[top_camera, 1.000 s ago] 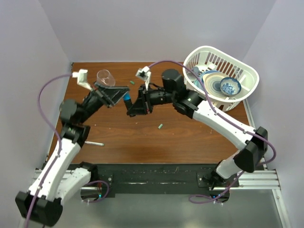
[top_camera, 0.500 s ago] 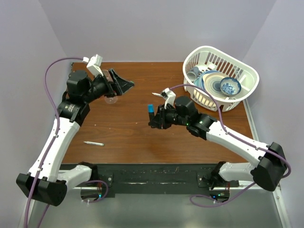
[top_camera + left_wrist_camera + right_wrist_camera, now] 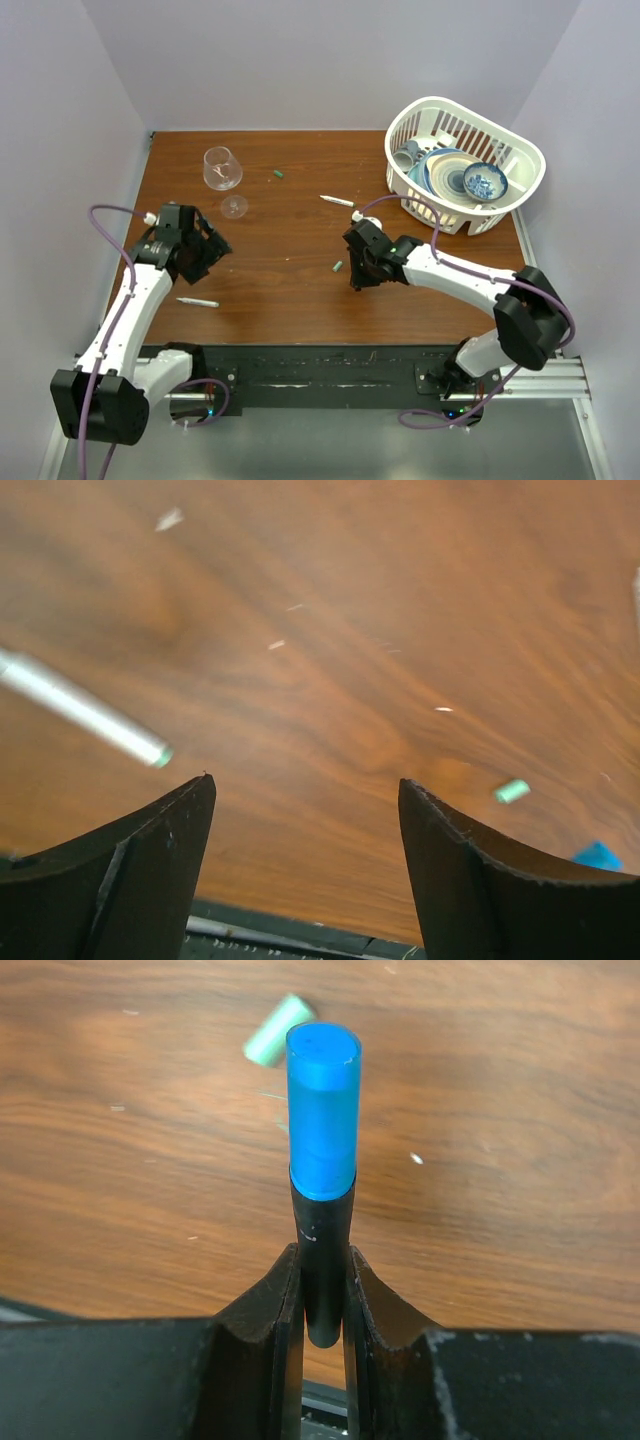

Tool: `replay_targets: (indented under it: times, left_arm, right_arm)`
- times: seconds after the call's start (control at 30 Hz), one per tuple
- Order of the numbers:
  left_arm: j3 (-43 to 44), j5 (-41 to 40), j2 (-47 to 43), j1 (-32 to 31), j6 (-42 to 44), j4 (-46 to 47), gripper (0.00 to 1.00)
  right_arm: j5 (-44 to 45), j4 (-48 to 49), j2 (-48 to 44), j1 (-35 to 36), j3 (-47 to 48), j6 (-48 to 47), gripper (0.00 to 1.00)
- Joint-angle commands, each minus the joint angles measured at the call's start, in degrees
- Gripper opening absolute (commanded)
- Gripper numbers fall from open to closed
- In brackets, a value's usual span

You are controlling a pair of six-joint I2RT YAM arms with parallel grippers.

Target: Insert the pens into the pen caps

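My right gripper (image 3: 322,1252) is shut on the black marker (image 3: 322,1215), and the blue cap (image 3: 323,1110) sits on the marker's far end. It hangs low over the table just right of a green cap (image 3: 338,266) (image 3: 278,1043). In the top view the right gripper (image 3: 357,274) hides the marker. My left gripper (image 3: 305,780) (image 3: 207,250) is open and empty above the table's left side. A white pen (image 3: 197,301) (image 3: 80,708) lies near it. A second white pen (image 3: 336,201) and another green cap (image 3: 277,174) lie farther back.
A wine glass (image 3: 222,170) stands at the back left. A white basket (image 3: 520,170) holding dishes is at the back right. The table's front edge (image 3: 300,940) lies just below the left fingers.
The left arm let go near the blue cap, opened, and swung back to the near left. The right arm drew back and lowered, holding the capped marker.
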Motion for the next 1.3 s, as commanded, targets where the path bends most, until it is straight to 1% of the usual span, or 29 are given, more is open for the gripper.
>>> replay_targets:
  times: [0.0,0.23,0.43,0.53,0.73,0.83,0.97,1.07,1.17,1.27]
  left_arm:
    - [-1.94,-6.99,0.38,0.6,-9.83,-9.52,0.77]
    - [-6.51,-8.04,2.84,0.86,-16.6,-11.73,0.73]
    - [-11.69,-9.18,4.34,1.04,-21.43,-9.89,0.73]
    - [-13.28,-9.36,6.09,1.12,-23.11,-7.87,0.72]
    - [-13.11,-11.29,11.28,1.3,-25.65,-5.76,0.68]
    - [-12.67,-14.63,13.39,1.3,-26.71,-5.84,0.68]
    - [-12.23,-17.09,14.71,1.3,-27.5,-5.93,0.67]
    - [-12.41,-17.45,15.85,1.39,-26.55,-3.48,0.66]
    - [-11.71,-17.79,17.78,1.39,-24.26,-1.45,0.62]
    - [-11.26,-18.85,18.75,1.39,-23.02,-2.5,0.49]
  right_arm:
    - [4.69,-3.34,1.68,0.04,1.48,3.02,0.11]
    - [7.59,-2.37,2.3,-0.05,0.43,3.9,0.16]
    - [7.42,-1.05,3.62,-0.4,0.08,3.82,0.18]
    - [7.77,-1.4,4.32,-0.75,0.25,4.34,0.21]
    - [6.81,-1.23,4.85,-1.02,-0.18,6.19,0.26]
    - [7.24,-1.58,5.38,-1.02,-0.01,6.1,0.33]
    - [7.59,-1.84,4.33,-1.02,0.25,5.84,0.36]
    - [7.77,-2.11,3.71,-1.11,0.51,5.49,0.38]
    - [8.03,-2.55,2.84,-1.11,0.69,4.96,0.4]
    - [7.68,-3.16,1.69,-1.02,1.39,4.61,0.41]
